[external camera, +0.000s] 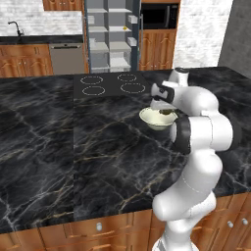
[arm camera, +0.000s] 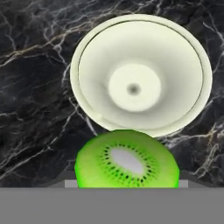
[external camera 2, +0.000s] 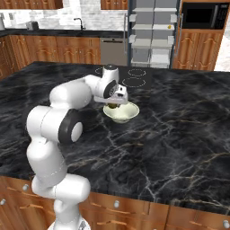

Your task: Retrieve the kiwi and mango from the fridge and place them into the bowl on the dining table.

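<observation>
Black, gold-veined marble covers the dining table, with wooden drawers under its near edge. Along the far wall, from left to right in the left base view, stand a sink tap on the wall counter, a steel dishwasher, the fridge with its door open on light grey shelves, and a black microwave set in wooden cabinets. One small yellow fruit, apparently the mango, sits on an upper fridge shelf, too small to judge further. Four cooktop rings are inset in the table, beyond the one cream bowl, and nothing lies between them. The gripper hangs over the bowl's near rim, its jaws wide and clamped on the one kiwi. In the hand view the kiwi's cut green face with a pale core and dark seeds sits just short of the bowl's rim, and the bowl's inside holds nothing. The robot's white arm hides part of the bowl in the left base view.
</observation>
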You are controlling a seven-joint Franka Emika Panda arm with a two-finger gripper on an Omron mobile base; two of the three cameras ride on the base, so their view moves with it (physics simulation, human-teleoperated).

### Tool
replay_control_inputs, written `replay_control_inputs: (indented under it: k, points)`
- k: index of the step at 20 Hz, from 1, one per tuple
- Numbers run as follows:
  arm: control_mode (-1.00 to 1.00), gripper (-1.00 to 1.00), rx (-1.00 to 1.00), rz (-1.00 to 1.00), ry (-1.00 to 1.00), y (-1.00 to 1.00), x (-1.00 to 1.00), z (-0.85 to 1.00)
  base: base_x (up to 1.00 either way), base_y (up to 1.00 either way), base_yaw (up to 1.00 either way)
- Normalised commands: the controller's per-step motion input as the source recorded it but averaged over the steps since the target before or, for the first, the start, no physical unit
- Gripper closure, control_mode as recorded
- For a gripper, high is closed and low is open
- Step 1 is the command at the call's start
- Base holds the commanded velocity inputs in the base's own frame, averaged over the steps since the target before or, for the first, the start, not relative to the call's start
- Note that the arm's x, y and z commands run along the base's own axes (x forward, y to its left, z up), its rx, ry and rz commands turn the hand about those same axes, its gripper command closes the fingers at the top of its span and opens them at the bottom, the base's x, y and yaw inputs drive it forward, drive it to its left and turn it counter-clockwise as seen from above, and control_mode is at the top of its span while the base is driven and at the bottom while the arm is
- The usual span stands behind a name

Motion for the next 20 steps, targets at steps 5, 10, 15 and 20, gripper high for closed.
replay_control_inputs:
  k: [5,10,15,20]
  points:
    - [-1.00,1.00,0.00,0.05,0.07,-0.08,0.43,-0.36,0.00,0.00,0.00]
    - [-1.00,1.00,0.00,0.03,0.04,-0.15,0.50,-0.29,0.00,0.00,0.00]
    - [-1.00,1.00,0.00,0.03,0.05,-0.07,0.46,-0.27,0.00,0.00,0.00]
    - [-1.00,-1.00,0.00,0.02,0.09,0.00,0.38,-0.33,0.00,0.00,0.00]
